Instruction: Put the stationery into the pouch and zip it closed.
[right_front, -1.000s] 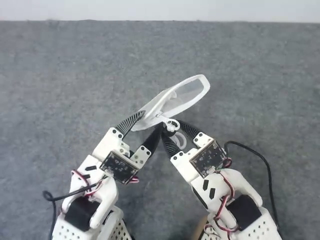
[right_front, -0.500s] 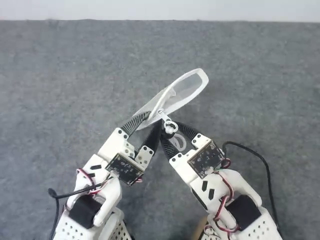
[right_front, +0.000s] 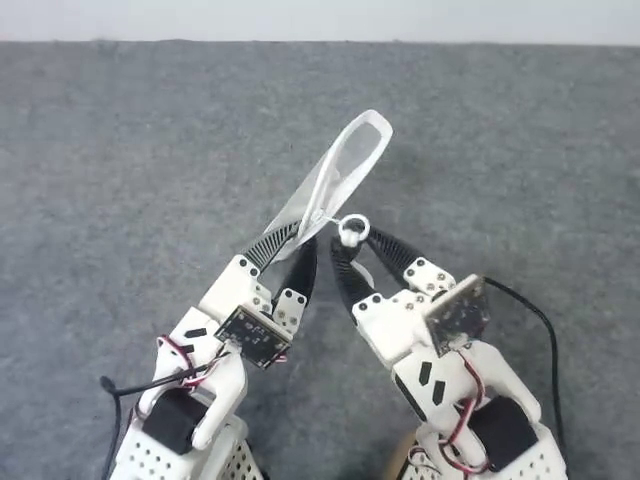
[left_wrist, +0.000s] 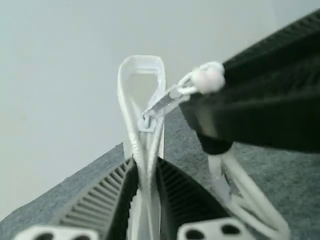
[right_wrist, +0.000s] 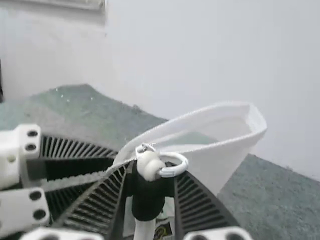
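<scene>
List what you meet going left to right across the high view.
Black wire loop, left tool, zipper ring, black cable. The pouch is left out: it overlaps.

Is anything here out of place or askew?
Yes: the pouch is off the table, held tilted on edge by the left pincer, while the right pincer grips its zipper pull.

The pouch (right_front: 340, 170) turns a little, its mesh face still showing, and its far end moves farther from the arms. The right gripper (right_front: 352, 240) rolls at the wrist and carries the ring (right_front: 352, 231) slightly outward.
</scene>
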